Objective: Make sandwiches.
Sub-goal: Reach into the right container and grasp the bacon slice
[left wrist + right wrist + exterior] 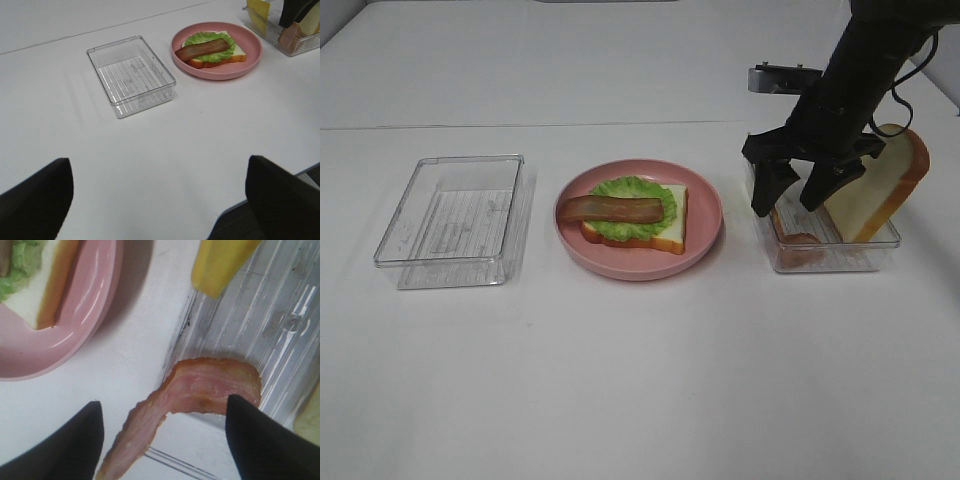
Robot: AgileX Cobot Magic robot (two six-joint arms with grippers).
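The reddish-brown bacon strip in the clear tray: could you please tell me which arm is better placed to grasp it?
Right. The right gripper hangs open directly above the reddish-brown bacon strip, framed between its fingers in the wrist view. The left gripper, also open, sits far across the table.

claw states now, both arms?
Left claw: open, empty.
Right claw: open above the bacon strip, nothing held.

Leaning bread slice (895, 180) beside right pincer (787, 207), tray walls (830, 262) below, tabletop (640, 380) open

Left gripper (157, 167), right gripper (786, 206): jaws apart
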